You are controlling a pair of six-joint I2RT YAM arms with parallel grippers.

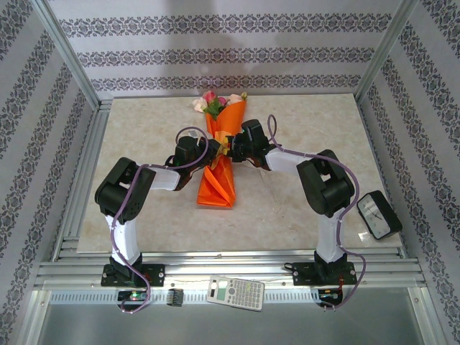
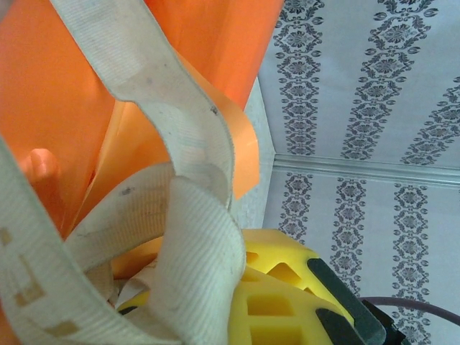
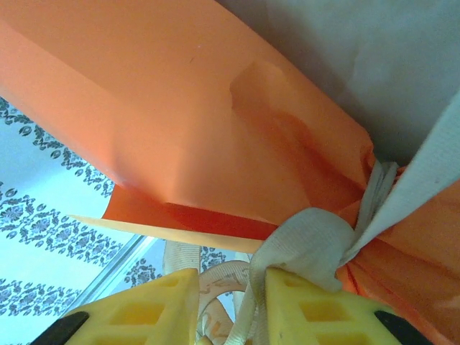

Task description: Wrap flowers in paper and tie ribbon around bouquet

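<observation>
The bouquet [image 1: 219, 176] lies along the middle of the table, a cone of orange paper [image 1: 215, 188] with the flowers [image 1: 214, 100], pink and cream heads, at its far end. Both grippers meet at its waist. My left gripper [image 1: 212, 151] comes in from the left, my right gripper [image 1: 231, 146] from the right. In the left wrist view the beige ribbon [image 2: 194, 136] loops over orange paper [image 2: 57, 86] and runs down to my left gripper [image 2: 248, 248], which is shut on it. In the right wrist view the ribbon [image 3: 309, 241] is cinched round the paper [image 3: 180, 108]. One strand hangs through the gap of my right gripper [image 3: 231, 277], along its right finger.
A calculator [image 1: 236, 293] lies on the front rail between the arm bases. A black device with a white face [image 1: 377, 214] sits at the table's right edge. Bare table [image 1: 144, 129] spreads to both sides of the bouquet. Patterned walls and metal posts enclose the space.
</observation>
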